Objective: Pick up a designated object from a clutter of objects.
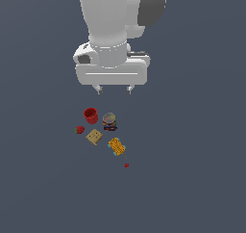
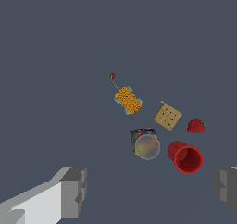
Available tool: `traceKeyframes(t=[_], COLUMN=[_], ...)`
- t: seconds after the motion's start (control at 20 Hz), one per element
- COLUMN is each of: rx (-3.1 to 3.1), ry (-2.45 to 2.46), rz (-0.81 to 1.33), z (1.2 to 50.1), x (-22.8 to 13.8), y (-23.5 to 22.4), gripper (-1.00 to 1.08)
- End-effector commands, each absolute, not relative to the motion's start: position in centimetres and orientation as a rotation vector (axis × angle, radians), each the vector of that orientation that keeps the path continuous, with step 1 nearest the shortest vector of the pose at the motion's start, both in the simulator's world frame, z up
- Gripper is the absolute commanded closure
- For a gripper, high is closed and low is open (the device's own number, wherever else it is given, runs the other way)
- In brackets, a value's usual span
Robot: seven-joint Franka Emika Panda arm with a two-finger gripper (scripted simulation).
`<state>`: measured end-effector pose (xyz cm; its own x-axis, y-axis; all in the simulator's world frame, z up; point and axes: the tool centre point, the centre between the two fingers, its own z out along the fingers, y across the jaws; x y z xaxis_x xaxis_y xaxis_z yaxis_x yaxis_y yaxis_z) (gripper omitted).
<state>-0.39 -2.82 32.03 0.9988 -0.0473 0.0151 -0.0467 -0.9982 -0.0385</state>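
Observation:
The designated object, a squat can (image 1: pixel 109 121) (image 2: pixel 146 144) with a grey-tan top and a dark multicoloured label, stands upright among the clutter of objects. A red cup (image 1: pixel 91 115) (image 2: pixel 185 157) sits close beside it. My gripper (image 1: pixel 114 89) (image 2: pixel 150 190) hangs open well above the pile, holding nothing. Its grey fingertips (image 2: pixel 74 190) show wide apart in the wrist view, the can and cup between and beyond them. In the exterior view the can lies almost straight below the fingers.
A strawberry (image 1: pixel 79 129) (image 2: pixel 196 126) and a tan box (image 1: pixel 94 136) (image 2: pixel 167 115) lie by the cup. An orange-yellow blocky object (image 1: pixel 116 146) (image 2: pixel 128 100) and a tiny red piece (image 1: pixel 127 165) (image 2: pixel 112 75) trail off from the can. The floor is plain dark grey.

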Motion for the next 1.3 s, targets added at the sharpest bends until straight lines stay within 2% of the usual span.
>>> traceKeyframes(t=[0.0,0.6,1.25], rx=[-3.096,-3.104,-3.127], ry=[0.084,0.06,-0.035], rz=[-0.038,-0.032,-0.015], z=[32.3,29.3,18.4], x=[-0.2,-0.3,-2.5], y=[-3.1,-3.6,-5.8], gripper=[-0.92,-0.92,-0.92])
